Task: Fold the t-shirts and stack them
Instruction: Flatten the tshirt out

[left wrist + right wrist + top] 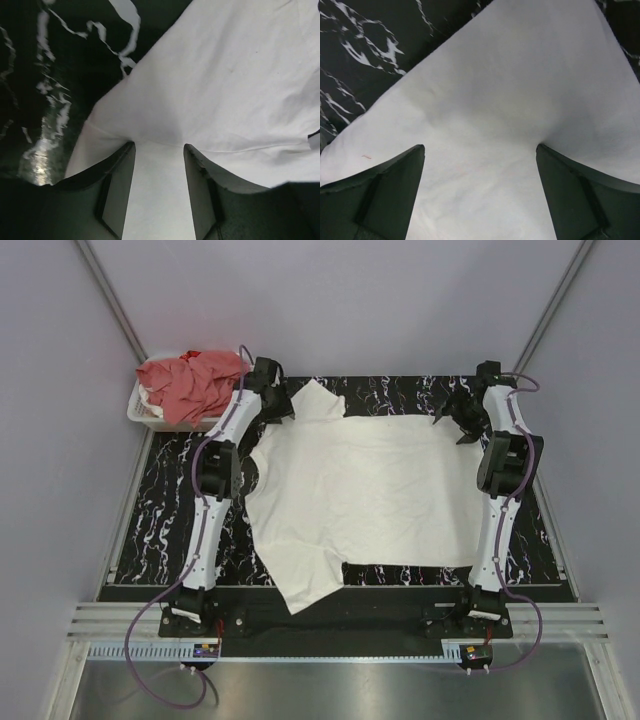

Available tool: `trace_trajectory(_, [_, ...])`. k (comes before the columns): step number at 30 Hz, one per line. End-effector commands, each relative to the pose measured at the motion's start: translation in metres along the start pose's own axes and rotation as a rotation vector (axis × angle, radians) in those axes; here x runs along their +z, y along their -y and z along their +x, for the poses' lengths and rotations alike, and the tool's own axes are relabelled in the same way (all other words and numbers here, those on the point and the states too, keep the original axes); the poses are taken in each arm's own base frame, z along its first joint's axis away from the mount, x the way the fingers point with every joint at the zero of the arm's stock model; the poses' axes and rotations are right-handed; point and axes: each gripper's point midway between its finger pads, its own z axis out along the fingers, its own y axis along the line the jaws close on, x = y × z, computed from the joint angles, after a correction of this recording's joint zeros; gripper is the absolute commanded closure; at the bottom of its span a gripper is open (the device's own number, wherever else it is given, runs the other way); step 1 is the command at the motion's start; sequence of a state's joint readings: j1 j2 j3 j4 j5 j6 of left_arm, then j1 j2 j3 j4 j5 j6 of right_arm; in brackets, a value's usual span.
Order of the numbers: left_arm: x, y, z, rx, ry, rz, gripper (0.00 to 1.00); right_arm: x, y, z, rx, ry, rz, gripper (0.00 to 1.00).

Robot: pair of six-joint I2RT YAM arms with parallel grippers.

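My left gripper (159, 146) and right gripper (480, 147), both spread apart, hover over the thin, smooth white t-shirt (370, 495); my left arm (215, 475) partly hides its collar.

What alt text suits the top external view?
A white shirt lies spread on a black marbled table, left gripper and right gripper at its far edge. Red shirts fill a basket far left.

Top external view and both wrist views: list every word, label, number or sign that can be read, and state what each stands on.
No text can be read in any view.
white t-shirt: plain, no print showing.
salmon-red t-shirts: no print showing.
small coloured parts by the arm bases: too small to read any marking.
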State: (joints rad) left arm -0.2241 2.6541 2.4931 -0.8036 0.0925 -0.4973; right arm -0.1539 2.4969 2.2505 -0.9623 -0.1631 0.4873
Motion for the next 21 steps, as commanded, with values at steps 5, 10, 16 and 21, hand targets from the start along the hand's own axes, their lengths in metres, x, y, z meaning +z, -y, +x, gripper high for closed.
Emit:
trace_trajectory(5, [-0.086, 0.042, -0.102, -0.038, 0.288, 0.213, 0.43, -0.06, -0.049, -0.026, -0.037, 0.07, -0.191, 0.0])
trace_trajectory(10, [-0.185, 0.093, -0.09, 0.077, 0.353, 0.284, 0.37, -0.141, -0.047, -0.012, -0.073, 0.156, -0.189, 0.0])
trace_trajectory(16, [-0.252, 0.093, -0.021, 0.115, 0.298, 0.278, 0.36, -0.214, -0.002, 0.041, -0.102, 0.246, -0.088, 0.0])
trace_trajectory(21, [-0.269, 0.059, 0.076, 0.125, 0.182, 0.225, 0.38, -0.218, 0.05, 0.109, -0.066, 0.215, -0.002, 0.0])
